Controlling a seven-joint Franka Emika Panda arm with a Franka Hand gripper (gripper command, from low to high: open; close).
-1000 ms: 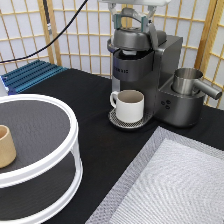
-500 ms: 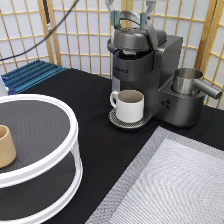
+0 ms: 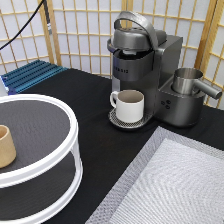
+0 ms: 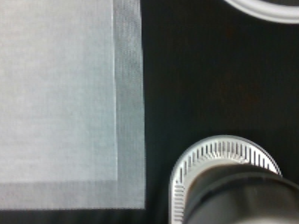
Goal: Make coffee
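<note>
Nearest, at eight o'clock, a tan wooden cup [image 3: 6, 146] rests on a white two-tier round stand [image 3: 60, 165]. Centre: a white handled mug [image 3: 129, 105] on the drip tray [image 4: 222, 152] of a grey coffee machine [image 3: 150, 60]. Gripper out of exterior view, jaw state undeterminable; no coffee pod visible.
</note>
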